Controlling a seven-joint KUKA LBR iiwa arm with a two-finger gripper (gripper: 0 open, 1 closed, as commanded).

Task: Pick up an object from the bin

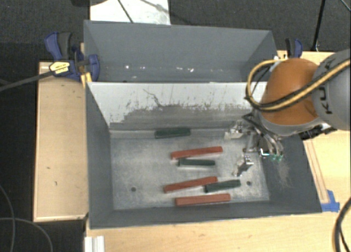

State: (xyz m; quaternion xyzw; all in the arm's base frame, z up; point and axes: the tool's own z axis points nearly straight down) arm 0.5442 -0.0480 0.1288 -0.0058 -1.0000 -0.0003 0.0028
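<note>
My gripper [245, 164] hangs low over the right side of the bin floor, just right of the sticks. Nearest to it lies a short dark green stick [222, 186], below and to its left. A red-brown stick [196, 152] lies level with the gripper on its left, with another dark green stick [196, 163] right under it. Nothing shows in the gripper.
More sticks lie on the floor: a red-brown one [190, 184] left of the short green one, a red-brown one [203, 200] by the front wall, and a dark green one [173, 133] at the back. The arm's orange cover looms above the right wall.
</note>
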